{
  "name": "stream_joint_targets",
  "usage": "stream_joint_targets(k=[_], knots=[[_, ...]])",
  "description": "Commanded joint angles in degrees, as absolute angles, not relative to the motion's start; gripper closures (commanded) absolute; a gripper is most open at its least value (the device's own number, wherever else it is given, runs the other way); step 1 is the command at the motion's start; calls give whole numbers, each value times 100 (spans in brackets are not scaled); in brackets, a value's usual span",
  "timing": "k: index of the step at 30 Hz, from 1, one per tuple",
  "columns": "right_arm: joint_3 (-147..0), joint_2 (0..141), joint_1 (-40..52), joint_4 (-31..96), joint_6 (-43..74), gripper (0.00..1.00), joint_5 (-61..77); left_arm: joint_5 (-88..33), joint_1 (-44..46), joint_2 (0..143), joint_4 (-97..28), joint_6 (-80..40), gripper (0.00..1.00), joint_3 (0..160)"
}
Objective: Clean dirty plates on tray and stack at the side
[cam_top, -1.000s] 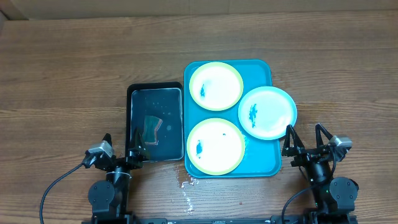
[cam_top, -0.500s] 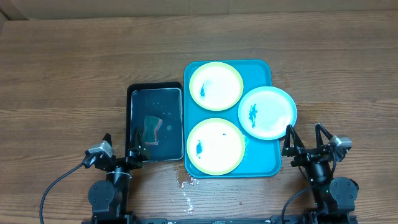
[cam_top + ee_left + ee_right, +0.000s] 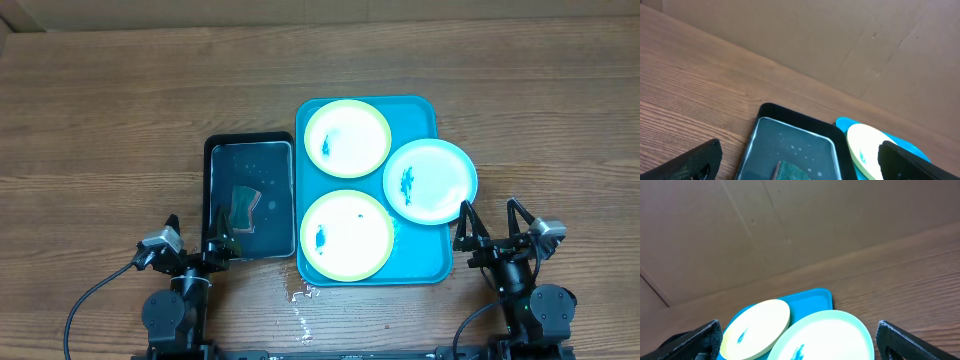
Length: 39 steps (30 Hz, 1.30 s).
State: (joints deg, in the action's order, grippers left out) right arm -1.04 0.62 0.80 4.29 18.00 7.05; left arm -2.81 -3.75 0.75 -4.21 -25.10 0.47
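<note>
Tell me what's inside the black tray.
The black tray holds a green sponge in what looks like shallow water; the floor under the sponge is hidden.

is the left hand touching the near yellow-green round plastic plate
Apart. The overhead view shows the open left hand at the near left corner of the black rectangular tray, whose width separates it from the near yellow-green plate.

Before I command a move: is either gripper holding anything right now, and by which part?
Nothing is held: the left gripper and the right gripper both have their jaws wide open and empty.
</note>
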Motion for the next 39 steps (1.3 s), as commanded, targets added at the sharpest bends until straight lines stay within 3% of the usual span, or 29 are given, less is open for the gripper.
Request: stream_joint_targets(k=[1,24,30,35,39], knots=[[-45,16,62,403,1796,0,650,-250,-351,25,-427,-2530,0,27],[-45,16,62,373,1800,0,770,-416,-351,25,-421,-2534,0,27],[-58,16,62,303,1802,0,1791,-1212,-351,25,-82,-2799,0,30],[-530,19,62,329,1793,0,2115,-1708,-351,25,145,-1887,0,342],[-1409,209,62,541,1581,0,2110,-1599,-351,163,-419,-1072,0,1212]])
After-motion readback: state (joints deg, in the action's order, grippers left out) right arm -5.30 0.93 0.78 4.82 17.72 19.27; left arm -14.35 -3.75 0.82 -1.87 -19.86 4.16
